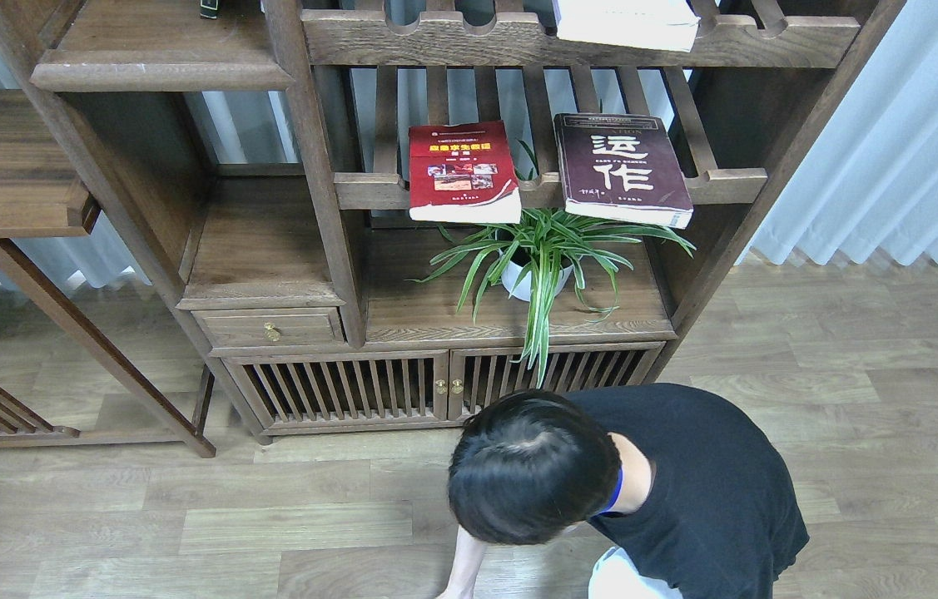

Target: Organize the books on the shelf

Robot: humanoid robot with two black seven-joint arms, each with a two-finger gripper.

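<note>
1. A red book with a yellow title and small photos (462, 171) lies flat on a slatted wooden rack (727, 178), sticking out over its front rail.
2. A dark maroon book with big white Chinese letters (621, 167) lies beside it, apart.
3. A white book (625, 22) rests on the rack above.
4. A solid dark-brown plank shelf (161, 51) sits at upper left.
5. No robot fingers show.

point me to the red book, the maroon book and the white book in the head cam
red book (460, 170): head view, middle of its front cover, on the slatted rack.
maroon book (620, 166): head view, cover, on the white characters.
white book (627, 23): head view, its visible lower part, top rack at the frame edge.
</note>
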